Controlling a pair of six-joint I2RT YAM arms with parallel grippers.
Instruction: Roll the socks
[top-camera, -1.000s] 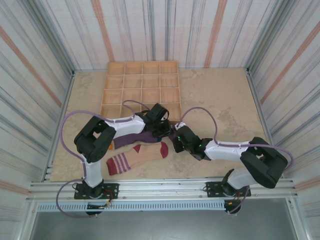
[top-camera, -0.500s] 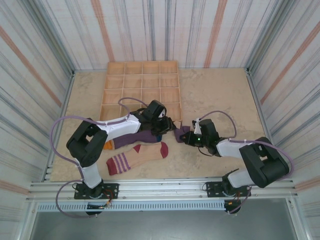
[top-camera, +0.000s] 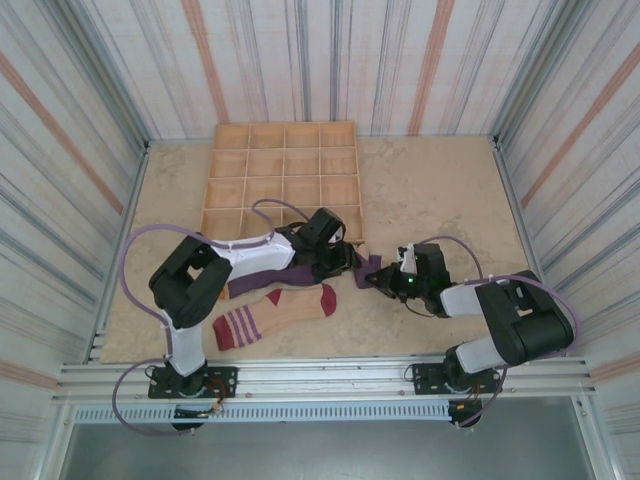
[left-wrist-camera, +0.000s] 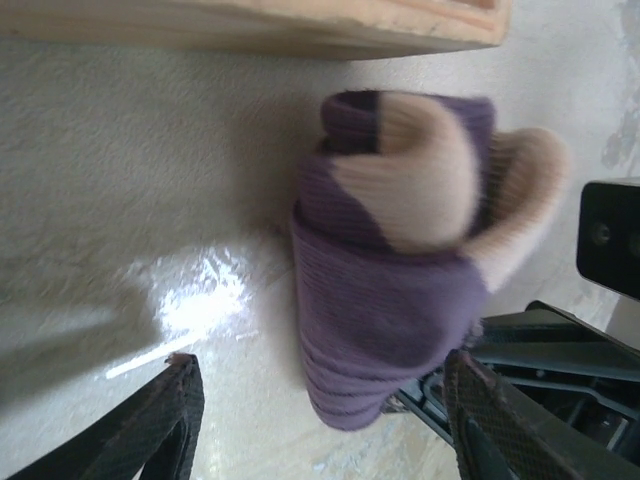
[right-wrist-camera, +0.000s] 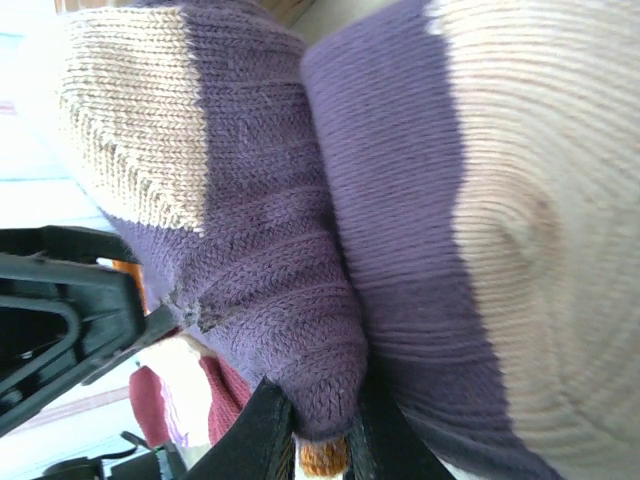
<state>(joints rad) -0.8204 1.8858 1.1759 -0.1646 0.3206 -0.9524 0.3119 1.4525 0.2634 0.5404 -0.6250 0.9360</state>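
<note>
- Where the two grippers meet, just off the near right corner of the wooden tray (top-camera: 283, 175), the rolled purple sock (top-camera: 368, 267) rests on the table (top-camera: 440, 190).
- From the left wrist it reads as a fat bundle of purple knit with tan patches folded in at its top, lying close to the tray's edge.
- The right gripper (right-wrist-camera: 325, 435) is pinched tight on a fold of that purple knit, with the fabric squeezed between its dark fingers (right-wrist-camera: 265, 430).
- The left gripper (top-camera: 338, 260) stands wide, one finger on either side of the bundle's lower end. Whether either finger touches the knit cannot be told.
- A tan sock (top-camera: 275, 312) with a red toe and a striped cuff lies flat nearer the arm bases, its toe pointing toward the bundle and near it.
- A flat purple sock (top-camera: 262, 283) lies just behind the tan one, partly under the left arm.
</note>
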